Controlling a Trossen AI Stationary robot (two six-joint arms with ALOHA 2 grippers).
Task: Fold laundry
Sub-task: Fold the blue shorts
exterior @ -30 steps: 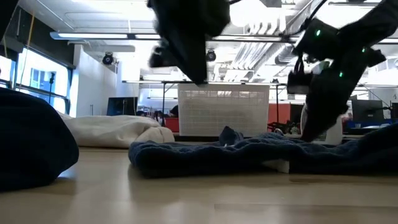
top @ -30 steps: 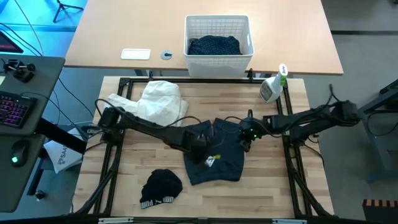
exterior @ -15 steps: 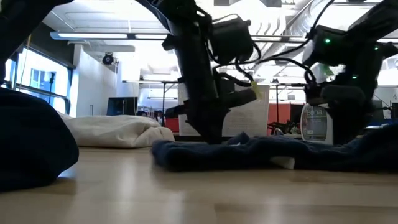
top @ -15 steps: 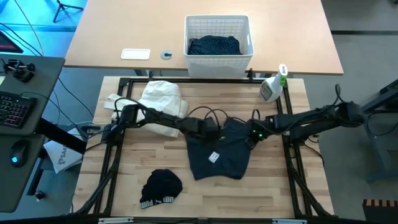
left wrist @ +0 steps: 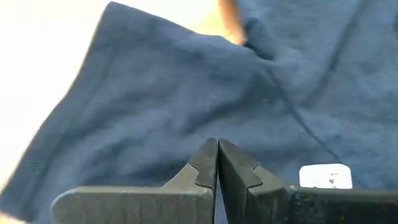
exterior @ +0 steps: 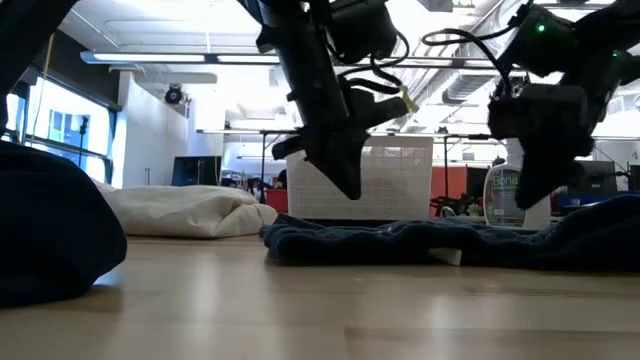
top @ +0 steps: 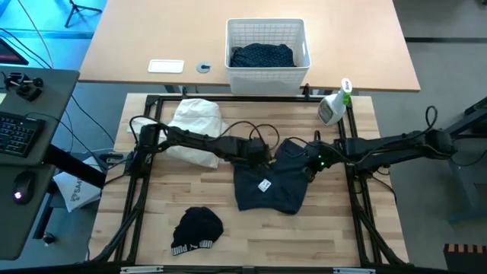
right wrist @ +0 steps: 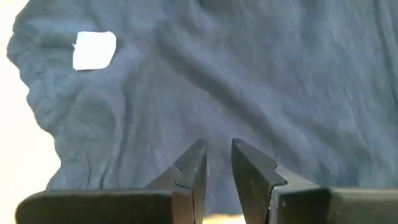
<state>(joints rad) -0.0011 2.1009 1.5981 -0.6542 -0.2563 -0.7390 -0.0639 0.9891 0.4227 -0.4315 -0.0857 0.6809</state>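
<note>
A dark blue garment point(top: 270, 183) with a white tag point(top: 265, 185) lies spread flat on the wooden table. My left gripper point(top: 262, 156) hovers shut over its far left part, fingertips together point(left wrist: 217, 146) and clear of the cloth in the low view point(exterior: 350, 190). My right gripper point(top: 310, 167) hangs over the garment's right edge. Its fingers stand a little apart point(right wrist: 217, 148) with nothing between them. A black piece with white lettering point(top: 196, 230) rests on the table near the front. More navy laundry point(top: 262, 55) lies in the basket.
A white lattice basket point(top: 268, 30) stands on the far table. A white cloth heap point(top: 194, 125) lies at the far left of the wooden table, beside my left arm. A spray bottle point(top: 333, 106) stands at the far right corner. Black frame rails run along both sides.
My left gripper has dropped to the garment's left part, moved across it toward the far side, then come up off the cloth. The garment's left edge has slid toward the right. My right gripper has risen a little and drawn toward the table's right edge.
</note>
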